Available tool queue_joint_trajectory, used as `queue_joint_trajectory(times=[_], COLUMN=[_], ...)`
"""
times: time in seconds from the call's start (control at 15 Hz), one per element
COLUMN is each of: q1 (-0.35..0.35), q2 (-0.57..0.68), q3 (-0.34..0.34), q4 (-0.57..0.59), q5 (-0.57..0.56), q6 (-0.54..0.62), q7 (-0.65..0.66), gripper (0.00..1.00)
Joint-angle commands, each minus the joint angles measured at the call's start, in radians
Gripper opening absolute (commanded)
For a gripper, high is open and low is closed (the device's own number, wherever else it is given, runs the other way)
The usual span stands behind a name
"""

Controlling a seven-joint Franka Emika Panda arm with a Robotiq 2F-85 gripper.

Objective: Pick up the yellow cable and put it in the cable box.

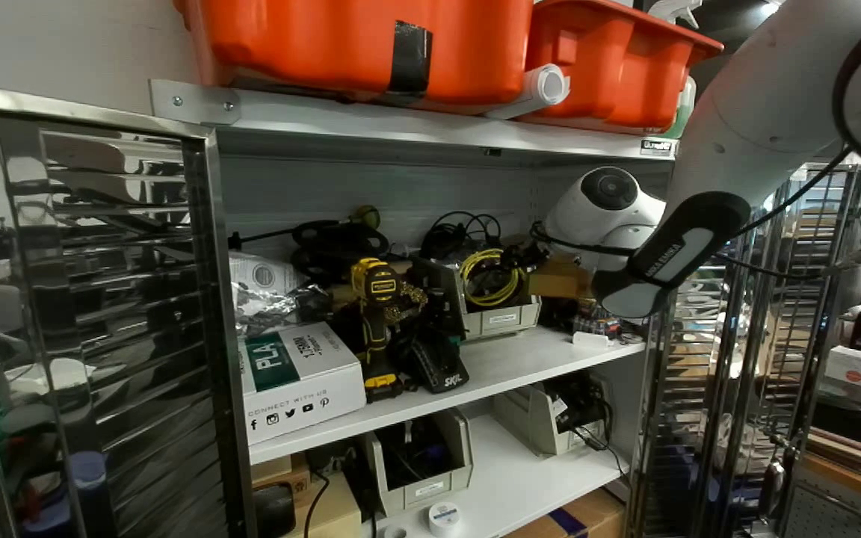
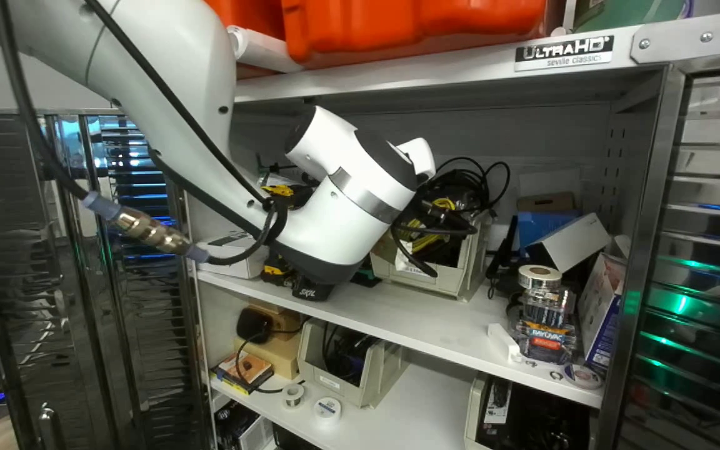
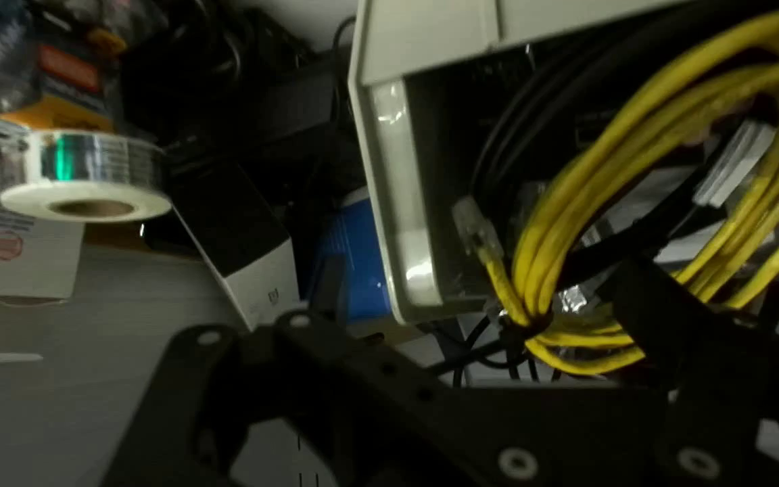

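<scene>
Observe hand (image 3: 481,294) with fingers spread well apart. See yellow cable (image 3: 606,155) coiled in the mouth of the pale bin (image 3: 406,203), ahead of hand, partly behind one finger; cannot tell whether touching. Note tape roll (image 3: 92,166) well beyond the opposite finger.

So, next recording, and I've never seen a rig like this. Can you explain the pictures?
The machine is a white, jointed robot arm; its black two-fingered end effector does the grasping. Two pictures come from cameras standing outside it, looking from different places; the third comes from a camera on its wrist. On the white shelf are an open, light-grey plastic bin, a yellow-and-black power drill and a white box marked PLA. A coiled yellow cable sits at the bin's opening. The end effector looks open, so nothing seems held.
</scene>
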Motion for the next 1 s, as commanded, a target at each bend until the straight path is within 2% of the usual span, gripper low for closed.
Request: queue_joint_trajectory(times=[0.0, 0.33, 0.47, 0.6, 0.67, 0.73, 0.8, 0.87, 0.93], q1=[-0.037, -0.112, -0.139, -0.116, -0.264, -0.063, -0.034, 0.024, 0.037], q2=[-0.217, -0.467, -0.569, -0.672, -0.721, -0.776, -0.830, -0.884, -0.938], q3=[0.100, 0.216, 0.266, 0.275, 0.445, 0.271, 0.261, 0.223, 0.208], q4=[-0.190, -0.436, -0.550, -0.651, -0.697, -0.732, -0.751, -0.752, -0.751], q5=[-0.107, -0.190, -0.135, -0.038, 0.018, 0.085, 0.151, 0.208, 0.250], q6=[-0.002, -0.065, -0.109, -0.200, -0.254, -0.316, -0.388, -0.481, -0.563], q7=[-0.115, -0.259, -0.363, -0.502, -0.563, -0.633, -0.705, -0.775, -0.847], gripper=[1.00, 1.00, 1.00, 1.00, 1.00, 1.00, 1.00, 1.00, 1.00])
